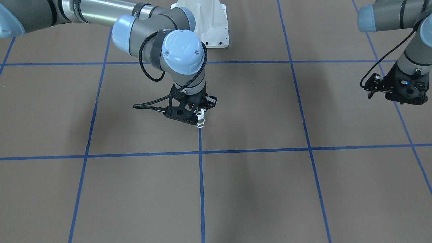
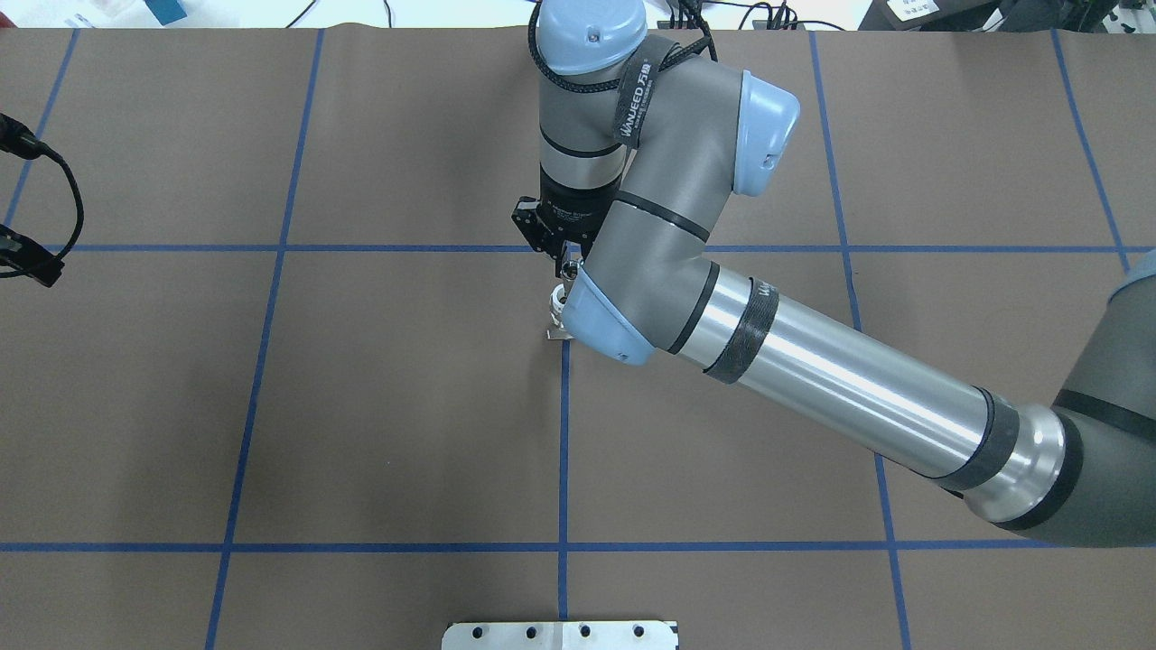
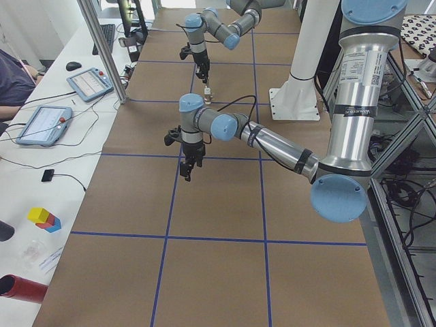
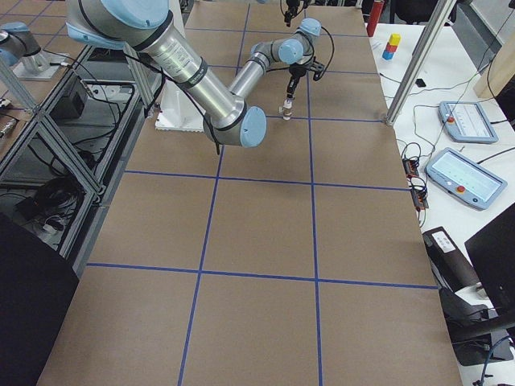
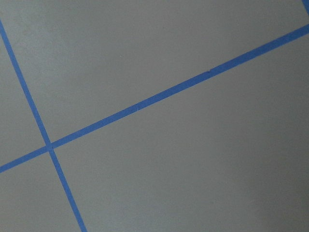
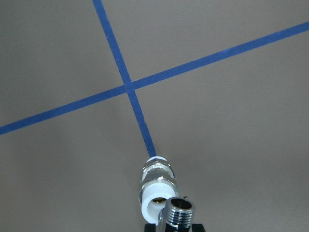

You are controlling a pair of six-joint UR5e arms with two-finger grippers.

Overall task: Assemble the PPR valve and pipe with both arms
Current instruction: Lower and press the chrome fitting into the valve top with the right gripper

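Right gripper [image 1: 201,111]: points down over the middle of the table [image 1: 256,189]. Its fingers are closed on the fitting, and only their black tips show at the bottom of the wrist view.
Fitting [image 6: 179,212]: chrome, threaded opening facing up, right at the valve's top end. I cannot tell whether the two touch.
Valve [image 6: 155,186]: upright on a blue tape line [image 1: 201,175], just beside a tape crossing, under the right gripper.
Left gripper [image 1: 401,92]: well apart at the table's left side, above the surface. Its fingers are wide open and hold nothing.
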